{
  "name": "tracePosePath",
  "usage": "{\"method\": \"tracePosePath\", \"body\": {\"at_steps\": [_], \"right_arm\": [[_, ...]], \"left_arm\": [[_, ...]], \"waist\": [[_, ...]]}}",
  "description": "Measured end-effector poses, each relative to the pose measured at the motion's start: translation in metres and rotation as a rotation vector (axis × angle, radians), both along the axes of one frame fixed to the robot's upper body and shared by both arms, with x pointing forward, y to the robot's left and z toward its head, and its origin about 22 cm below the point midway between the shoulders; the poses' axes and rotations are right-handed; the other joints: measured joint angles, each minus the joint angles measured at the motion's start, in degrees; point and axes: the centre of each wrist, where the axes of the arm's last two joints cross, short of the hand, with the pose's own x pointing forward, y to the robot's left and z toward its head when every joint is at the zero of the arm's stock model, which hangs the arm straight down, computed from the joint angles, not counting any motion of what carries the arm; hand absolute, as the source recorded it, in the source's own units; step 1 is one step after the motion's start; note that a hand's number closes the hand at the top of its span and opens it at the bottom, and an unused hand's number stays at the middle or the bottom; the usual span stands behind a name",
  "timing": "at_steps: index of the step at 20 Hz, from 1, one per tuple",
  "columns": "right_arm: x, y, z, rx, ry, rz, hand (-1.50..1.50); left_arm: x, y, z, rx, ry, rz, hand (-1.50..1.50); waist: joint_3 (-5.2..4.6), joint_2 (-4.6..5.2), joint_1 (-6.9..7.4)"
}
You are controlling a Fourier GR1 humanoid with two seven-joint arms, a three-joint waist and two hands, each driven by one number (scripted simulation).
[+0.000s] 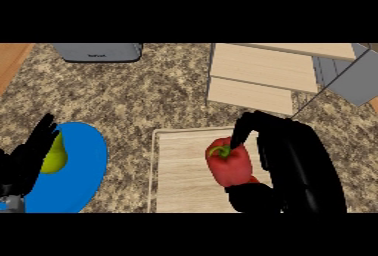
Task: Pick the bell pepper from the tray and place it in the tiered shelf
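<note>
A red bell pepper (pixel 230 166) with a green stem lies on the pale wooden tray (pixel 177 175) at the lower middle. My right hand (pixel 291 160) wraps round it from the right: fingers curl over its top by the stem and the thumb sits under its lower end. The tiered shelf (pixel 258 75), made of light wooden steps, stands at the upper right, beyond the tray. My left hand (pixel 26 160) rests at the left edge, fingers straight and up, over the blue plate.
A blue plate (pixel 77 170) at the lower left carries a yellow-green pear (pixel 53 156). A grey appliance (pixel 97 51) sits at the top left. Speckled granite counter lies between tray and shelf. A grey panel (pixel 358 77) stands at the far right.
</note>
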Motion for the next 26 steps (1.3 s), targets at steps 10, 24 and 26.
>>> {"method": "tracePosePath", "body": {"at_steps": [10,24,26], "right_arm": [[-0.02,-0.021,0.072,0.155,-0.227,0.0,1.5],[0.021,-0.032,0.135,-0.023,-0.317,-0.116,1.5],[0.03,-0.033,0.144,-0.037,-0.306,-0.13,1.5]], "left_arm": [[-0.002,-0.002,-0.001,0.004,-0.007,0.005,0.0],[0.001,-0.001,0.0,0.006,0.0,0.0,0.0],[0.0,-0.001,0.001,0.002,0.002,0.003,0.0]], "waist": [[-0.04,-0.06,0.03],[-0.09,-0.12,-0.09],[-0.1,-0.08,0.06]]}}
